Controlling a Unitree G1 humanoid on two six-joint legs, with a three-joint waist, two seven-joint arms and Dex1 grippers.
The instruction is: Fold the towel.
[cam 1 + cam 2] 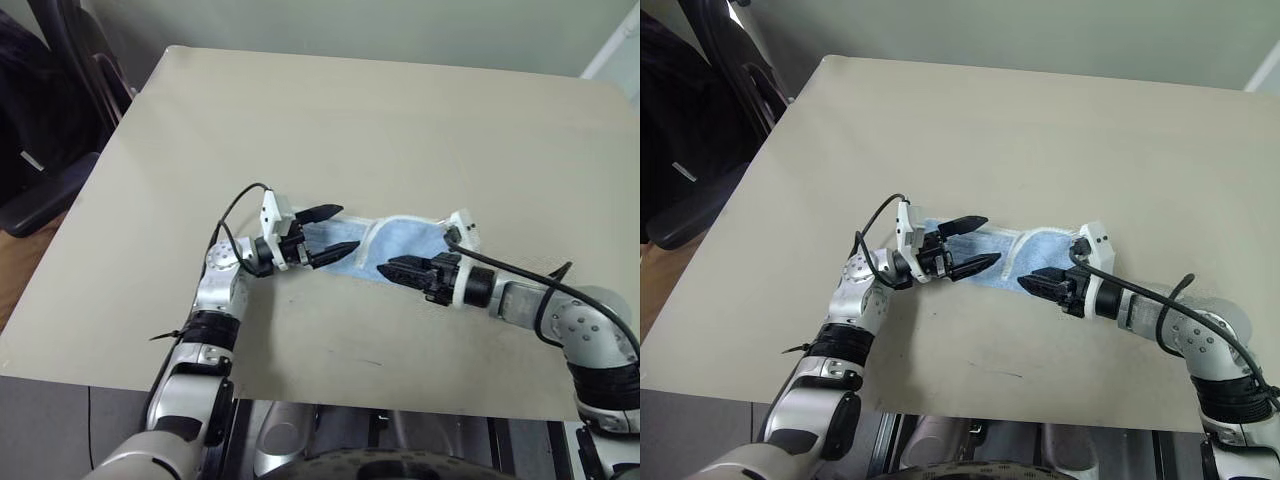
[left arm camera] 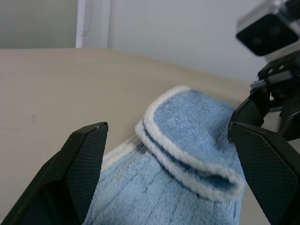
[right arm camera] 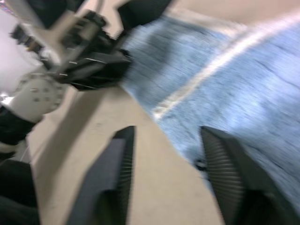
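Note:
The towel [image 1: 392, 240], light blue with whitish edging, lies bunched and partly folded on the beige table [image 1: 350, 120], between my two grippers. My left gripper [image 1: 328, 235] is open at the towel's left end, one finger on each side of the cloth. In the left wrist view a doubled white-edged fold of the towel [image 2: 187, 126] sits between its fingers [image 2: 86, 159]. My right gripper [image 1: 392, 270] points left along the towel's near edge. The right wrist view shows its fingers [image 3: 117, 164] apart over the table and the towel's [image 3: 234, 79] edge, gripping nothing.
A dark chair [image 1: 50, 120] stands off the table's left side. The table's front edge [image 1: 300, 390] runs just below my arms. Bare tabletop stretches behind the towel to the far edge.

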